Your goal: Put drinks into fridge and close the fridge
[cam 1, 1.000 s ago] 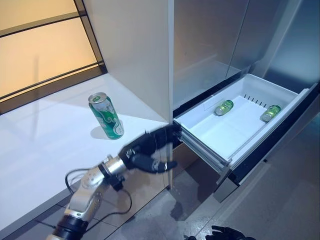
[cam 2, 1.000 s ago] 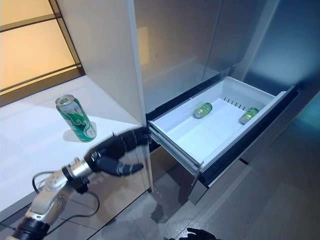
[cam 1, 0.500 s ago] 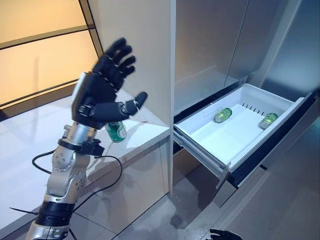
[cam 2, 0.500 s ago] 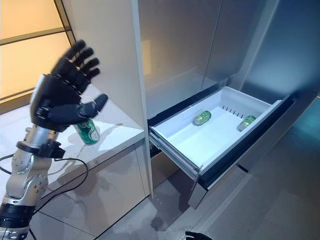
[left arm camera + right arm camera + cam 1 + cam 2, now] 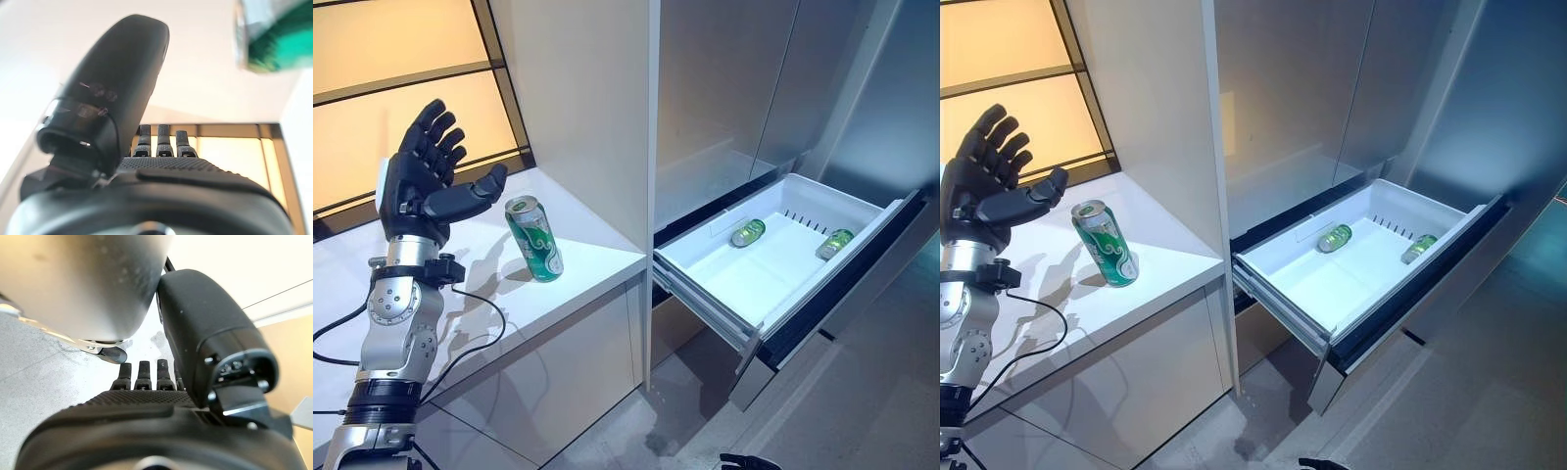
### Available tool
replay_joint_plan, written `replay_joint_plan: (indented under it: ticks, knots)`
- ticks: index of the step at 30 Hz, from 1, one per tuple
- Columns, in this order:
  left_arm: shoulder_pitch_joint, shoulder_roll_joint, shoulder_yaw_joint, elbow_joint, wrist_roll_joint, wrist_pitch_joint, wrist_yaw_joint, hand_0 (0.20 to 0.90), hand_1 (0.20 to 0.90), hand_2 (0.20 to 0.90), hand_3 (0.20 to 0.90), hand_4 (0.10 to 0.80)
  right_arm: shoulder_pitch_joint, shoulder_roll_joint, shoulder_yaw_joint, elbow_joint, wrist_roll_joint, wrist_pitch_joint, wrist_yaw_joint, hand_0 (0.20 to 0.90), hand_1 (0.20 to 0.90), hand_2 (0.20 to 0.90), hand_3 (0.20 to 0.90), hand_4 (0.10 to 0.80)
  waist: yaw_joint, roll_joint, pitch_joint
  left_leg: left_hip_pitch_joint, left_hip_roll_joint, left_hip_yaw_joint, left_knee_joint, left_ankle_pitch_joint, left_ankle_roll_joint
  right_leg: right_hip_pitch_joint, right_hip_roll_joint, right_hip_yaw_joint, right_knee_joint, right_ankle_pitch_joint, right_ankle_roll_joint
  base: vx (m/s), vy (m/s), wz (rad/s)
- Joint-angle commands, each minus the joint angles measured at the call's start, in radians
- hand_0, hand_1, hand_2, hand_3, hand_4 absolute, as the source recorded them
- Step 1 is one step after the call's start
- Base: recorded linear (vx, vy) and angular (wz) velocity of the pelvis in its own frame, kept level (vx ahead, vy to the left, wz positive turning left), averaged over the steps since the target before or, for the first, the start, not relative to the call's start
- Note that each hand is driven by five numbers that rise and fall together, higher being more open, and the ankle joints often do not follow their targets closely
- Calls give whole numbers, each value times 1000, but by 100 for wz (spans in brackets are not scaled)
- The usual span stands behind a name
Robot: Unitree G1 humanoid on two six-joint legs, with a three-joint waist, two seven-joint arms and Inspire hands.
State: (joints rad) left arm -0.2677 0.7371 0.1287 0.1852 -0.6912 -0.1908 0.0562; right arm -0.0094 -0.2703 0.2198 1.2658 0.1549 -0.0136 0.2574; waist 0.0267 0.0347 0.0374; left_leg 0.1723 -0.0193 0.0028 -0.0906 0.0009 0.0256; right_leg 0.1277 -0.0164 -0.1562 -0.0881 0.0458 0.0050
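Note:
A green can [image 5: 534,238] stands upright on the white counter [image 5: 587,279]. My left hand [image 5: 426,181] is raised above the counter to the left of the can, apart from it, open and empty. In the left wrist view its thumb [image 5: 117,83] stands out straight and the can [image 5: 274,39] shows past it. The fridge drawer [image 5: 759,279] stands pulled out at the right, with green cans [image 5: 748,232] [image 5: 835,244] lying at its far end. My right hand [image 5: 146,401] hangs over the grey floor, fingers straight and empty.
A tall white cabinet panel [image 5: 587,98] rises between the counter and the fridge. The fridge's grey upper front [image 5: 724,78] stands above the open drawer. Grey tiled floor [image 5: 636,431] lies below the counter edge and the drawer.
My left hand has risen from below the counter's front edge to above the counter, then moved left, away from the can. The camera has shifted a little.

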Motion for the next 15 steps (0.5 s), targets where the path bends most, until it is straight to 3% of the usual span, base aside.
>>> replay_joint_plan:
  ticks: [1,10,15]
  knots:
    - [-205,97,81,28,-38,-18,-18,900,900,900,900,800,-16,1,63,48,-31,9,11,900,900,900,900,800,4,11,-13,5,-25,48,16,-80,3,16,9,45,70,-132,49,0,0,0]
    - [-203,106,56,51,-106,85,-207,900,900,900,900,800,-23,-11,49,54,-35,16,19,900,900,900,900,800,6,15,-10,11,-25,49,17,-83,2,21,7,46,71,-132,53,0,0,0]
    - [-214,130,53,64,-134,88,-236,900,900,900,900,800,-25,-22,42,50,-39,20,27,900,900,900,900,800,5,17,-10,12,-25,50,16,-82,1,21,8,47,69,-131,56,0,0,0]
